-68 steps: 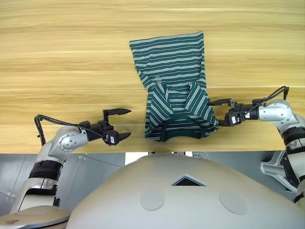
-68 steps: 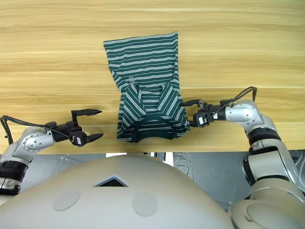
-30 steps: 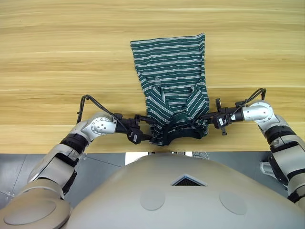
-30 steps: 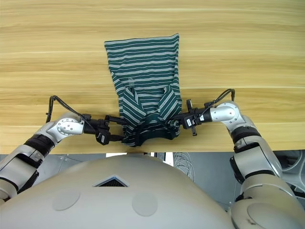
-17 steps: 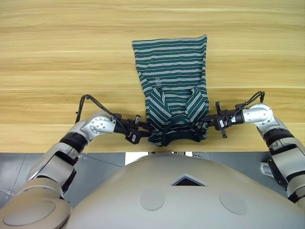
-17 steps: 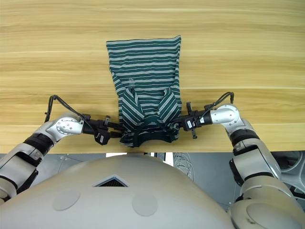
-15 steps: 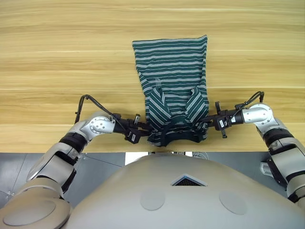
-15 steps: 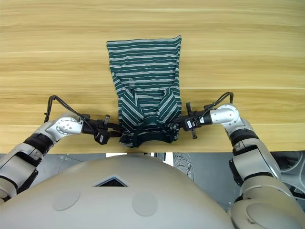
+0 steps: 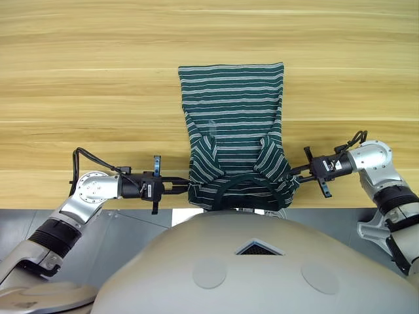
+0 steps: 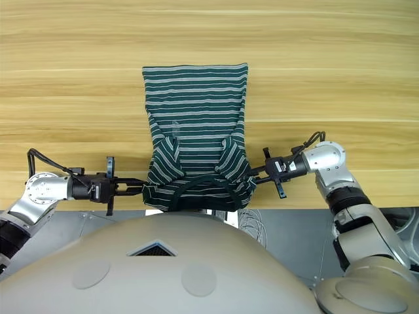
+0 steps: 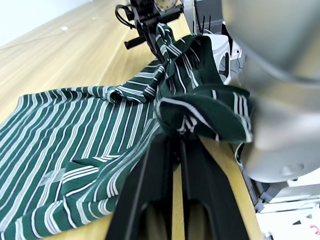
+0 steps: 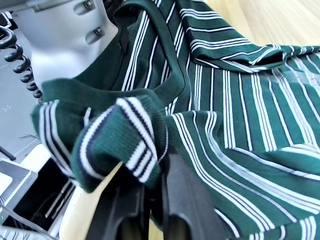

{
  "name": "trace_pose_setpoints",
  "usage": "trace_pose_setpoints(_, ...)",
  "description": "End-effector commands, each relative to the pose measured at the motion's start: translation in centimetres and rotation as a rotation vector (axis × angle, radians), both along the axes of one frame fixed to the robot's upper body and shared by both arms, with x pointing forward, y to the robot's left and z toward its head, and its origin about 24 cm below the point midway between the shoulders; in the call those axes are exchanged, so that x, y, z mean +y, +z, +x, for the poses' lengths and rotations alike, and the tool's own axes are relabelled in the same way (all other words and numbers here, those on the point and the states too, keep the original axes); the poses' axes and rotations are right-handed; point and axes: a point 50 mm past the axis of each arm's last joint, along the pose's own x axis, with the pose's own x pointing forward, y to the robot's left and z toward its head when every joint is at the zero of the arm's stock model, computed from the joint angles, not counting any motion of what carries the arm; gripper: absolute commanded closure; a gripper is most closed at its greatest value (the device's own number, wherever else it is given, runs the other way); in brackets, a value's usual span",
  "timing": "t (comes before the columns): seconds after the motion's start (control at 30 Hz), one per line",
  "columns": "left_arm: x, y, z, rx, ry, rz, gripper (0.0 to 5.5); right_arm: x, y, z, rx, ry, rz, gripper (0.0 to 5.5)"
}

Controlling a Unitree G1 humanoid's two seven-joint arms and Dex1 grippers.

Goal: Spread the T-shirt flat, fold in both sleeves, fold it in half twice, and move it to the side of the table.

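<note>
A dark green T-shirt with white stripes lies lengthwise on the wooden table, sleeves folded in, its collar end hanging at the near edge. My left gripper is shut on the shirt's near left corner, which shows bunched over the fingers in the left wrist view. My right gripper is shut on the near right corner, seen as a striped fold in the right wrist view. Both corners are pulled apart, stretching the collar end.
The table's near edge runs just under both grippers, with grey floor below it. Bare wood extends to the left, right and far side of the shirt.
Both grippers have pulled outward and toward the near edge, drawing the shirt's collar end wider. The left arm swung back to the left; the shirt's far hem now lies straighter.
</note>
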Motion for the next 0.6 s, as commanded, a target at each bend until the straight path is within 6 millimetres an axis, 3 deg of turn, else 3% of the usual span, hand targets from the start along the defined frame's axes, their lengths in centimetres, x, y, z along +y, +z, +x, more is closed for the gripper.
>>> trace_pose_setpoints(0.03, -0.4, 0.0, 1.3, 0.033, -0.014, -0.006, 5.5, 0.3, 1.1, 1.0, 0.019, -0.007, 0.038, 5.39)
trace_pose_setpoints(0.1, -0.8, -0.1, 2.7, 0.03, -0.016, -0.013, 5.5, 0.4, 1.6, 2.3, 0.018, -0.038, 0.062, 5.39)
trace_pose_setpoints(0.17, -1.2, 0.1, 5.3, 0.009, -0.009, -0.02, 5.5, 0.6, 2.2, 4.3, 0.008, -0.07, 0.067, 5.39)
trace_pose_setpoints(0.4, -1.4, 4.2, 16.0, 0.062, 0.121, -0.191, 5.5, 1.6, 7.5, 13.9, -0.027, -0.244, 0.072, 5.4)
trace_pose_setpoints(0.5, -1.1, 2.8, 18.8, 0.195, 0.231, -0.172, 5.5, 2.3, 7.0, 15.7, 0.004, -0.359, 0.002, 5.4)
trace_pose_setpoints(0.6, -1.0, -0.2, 19.4, 0.299, 0.367, -0.082, 5.5, 3.0, 5.1, 16.0, 0.016, -0.493, -0.072, 5.4)
